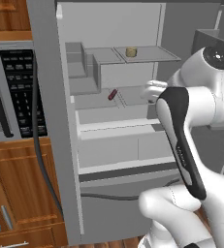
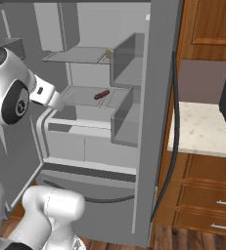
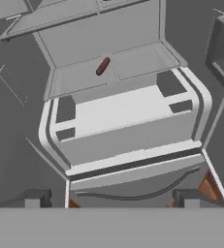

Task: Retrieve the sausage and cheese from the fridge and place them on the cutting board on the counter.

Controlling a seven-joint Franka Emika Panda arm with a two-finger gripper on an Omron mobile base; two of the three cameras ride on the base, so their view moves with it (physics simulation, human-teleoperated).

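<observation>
Two dark fingertips (image 3: 36, 197) of my jaws stand wide apart, holding nothing, before the large grey open fridge (image 1: 118, 145). A small reddish-brown sausage (image 3: 103, 66) lies on its middle shelf; the pale yellowish round cheese (image 1: 131, 52) sits on the shelf above.

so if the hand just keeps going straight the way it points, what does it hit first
Probably the fridge interior, near the pale drawers below the shelf holding the sausage; nothing nearer shows, though depth is unclear.
</observation>
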